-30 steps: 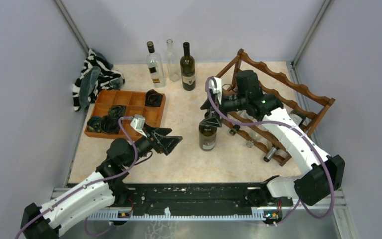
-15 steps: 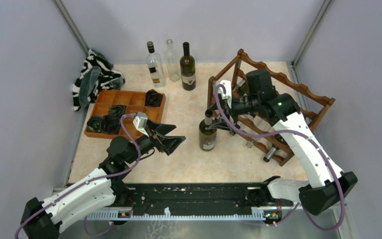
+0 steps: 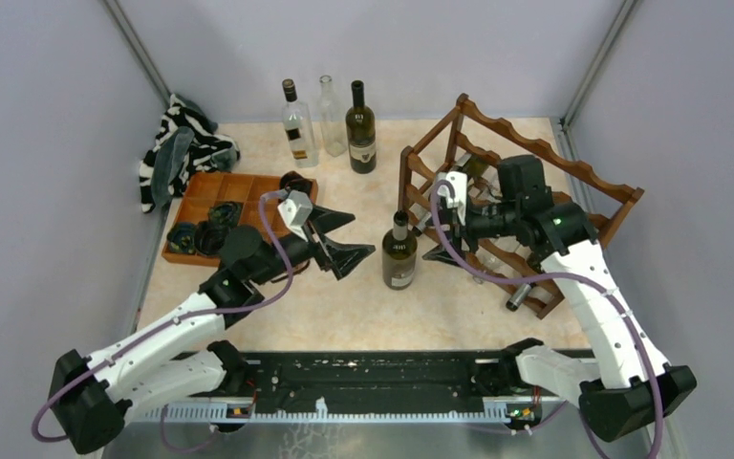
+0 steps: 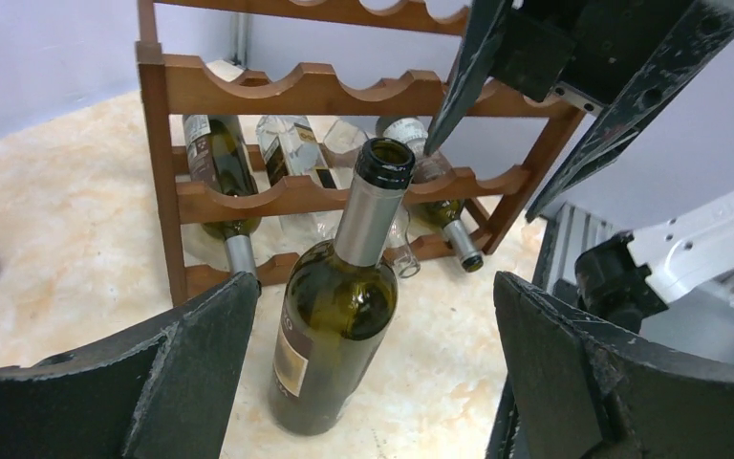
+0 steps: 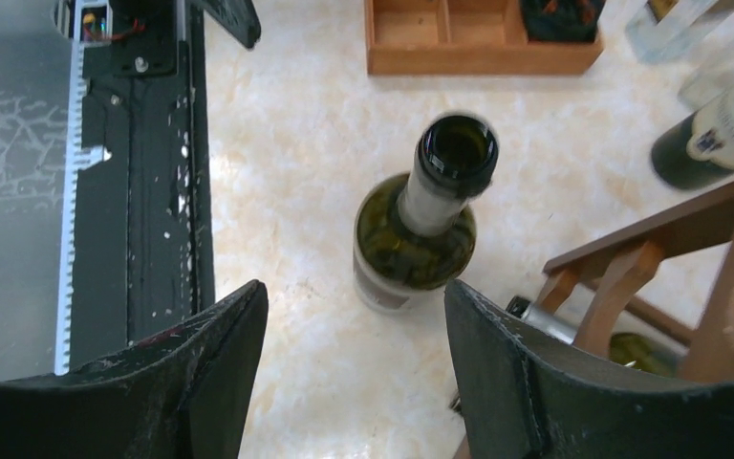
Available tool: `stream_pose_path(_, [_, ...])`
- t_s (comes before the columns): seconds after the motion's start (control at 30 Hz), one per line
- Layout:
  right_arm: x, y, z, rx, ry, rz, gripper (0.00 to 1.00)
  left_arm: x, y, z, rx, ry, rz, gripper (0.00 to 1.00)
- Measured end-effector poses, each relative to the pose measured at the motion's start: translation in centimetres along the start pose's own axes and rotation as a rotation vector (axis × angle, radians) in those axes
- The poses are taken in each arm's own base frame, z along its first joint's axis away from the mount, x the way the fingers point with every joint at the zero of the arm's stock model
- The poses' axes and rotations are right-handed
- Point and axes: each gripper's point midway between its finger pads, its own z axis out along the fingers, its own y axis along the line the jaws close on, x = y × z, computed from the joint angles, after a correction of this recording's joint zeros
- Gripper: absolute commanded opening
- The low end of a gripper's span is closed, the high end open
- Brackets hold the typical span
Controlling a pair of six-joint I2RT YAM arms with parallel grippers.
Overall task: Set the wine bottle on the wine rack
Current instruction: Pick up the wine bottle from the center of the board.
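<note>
From above, the wine bottle [image 3: 399, 253] stood upright on the table [image 3: 325, 306] between the two grippers, touching neither. The left gripper [image 3: 349, 241] was just to its left with its fingers spread wide. The right gripper [image 3: 434, 237] was just to its right, parted and holding nothing. Behind the right gripper stood the wine rack [image 3: 573, 172]. The left wrist view showed several bottles [image 4: 215, 163] lying in the rack's lower tiers. The right wrist view looked down into the wine bottle's uncorked mouth, ahead of its fingers [image 5: 526, 382].
</note>
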Motion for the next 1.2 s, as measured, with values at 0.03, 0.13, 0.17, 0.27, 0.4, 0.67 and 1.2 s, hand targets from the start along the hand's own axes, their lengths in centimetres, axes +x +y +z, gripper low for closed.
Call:
stream_pose_path(0.03, [0.7, 0.1, 0.2, -0.003, 0.009, 0.012, 0.68, 0.1, -0.2, 0.5, 0.023, 0.018, 0.035, 0.99])
stream_pose_path(0.13, [3.1, 0.4, 1.1, -0.015, 0.03, 0.058, 0.68, 0.6, -0.3, 1.4, 0.07, 0.058, 0.118, 0.99])
stream_pose_path(0.17, [3.9, 0.6, 1.5, -0.023, 0.035, 0.075, 0.68, 0.8, -0.3, 1.8, 0.086, 0.07, 0.154, 0.99])
stream_pose_path(0.27, [6.6, 1.3, 2.6, -0.055, 0.053, 0.129, 0.68, 1.7, -0.1, 2.5, 0.129, 0.105, 0.254, 0.99])
stream_pose_path(0.4, [7.9, 1.7, 3.4, -0.072, 0.043, 0.144, 0.68, 2.6, 0.2, 3.3, 0.169, 0.141, 0.351, 0.99])
stream_pose_path(0.67, [10.4, 2.2, 4.6, -0.084, 0.037, 0.161, 0.68, 3.1, 0.1, 6.3, 0.261, 0.18, 0.431, 0.97])
stream_pose_path(1.2, [10.3, 1.8, 4.7, -0.067, 0.026, 0.137, 0.68, 5.3, 0.0, 10.0, 0.362, 0.26, 0.355, 0.58])
